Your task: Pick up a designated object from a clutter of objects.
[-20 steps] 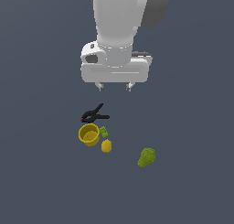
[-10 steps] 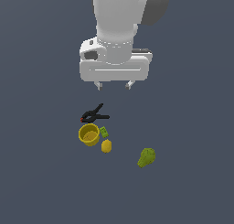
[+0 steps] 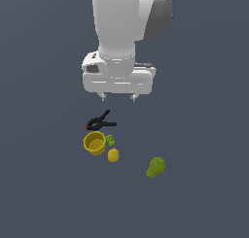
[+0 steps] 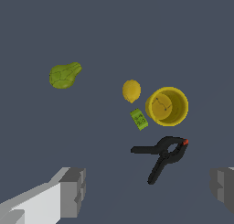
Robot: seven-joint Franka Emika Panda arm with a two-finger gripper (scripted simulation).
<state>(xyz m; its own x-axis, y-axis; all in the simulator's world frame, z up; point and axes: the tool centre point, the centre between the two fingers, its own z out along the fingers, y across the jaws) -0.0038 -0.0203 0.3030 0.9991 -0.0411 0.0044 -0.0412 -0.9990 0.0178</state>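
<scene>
Exterior view. Panda arm hangs over the dark floor; gripper point(image 3: 117, 97) sits above the clutter, two short fingertips showing below the white hand, spread wide with nothing between them. Black spring clamp point(image 3: 100, 121) lies flat just below the gripper, toward the exterior view's left of its centre line. Handles splay toward the exterior view's right and up; red-orange tip faces the exterior view's left. Yellow cup point(image 3: 95, 143) stands upright just beside the clamp, nearly touching at the tip end. Small green block point(image 3: 111, 140) and lemon point(image 3: 113, 155) sit close by the cup. Green pear-shaped lump point(image 3: 155, 167) lies well apart, toward the exterior view's right.

Wrist view. Both fingers visible at the frame edges, far apart, empty. Clamp point(image 4: 163, 155) lies between them but nearer one finger than the other, not centred. Red tip is just beside the cup point(image 4: 167, 106); whether they touch, cannot tell. Block point(image 4: 139, 119) sits between lemon point(image 4: 131, 90) and clamp. Lump point(image 4: 64, 75) well off.

Handling judgement. Clamp looks rigid, light, thin-limbed; handles are narrow and could slip or swivel in a pinch. Best hold is likely across the thicker pivot body, away from the cup, fingers closing across the width. Cup crowding the tip end is the collision risk.
</scene>
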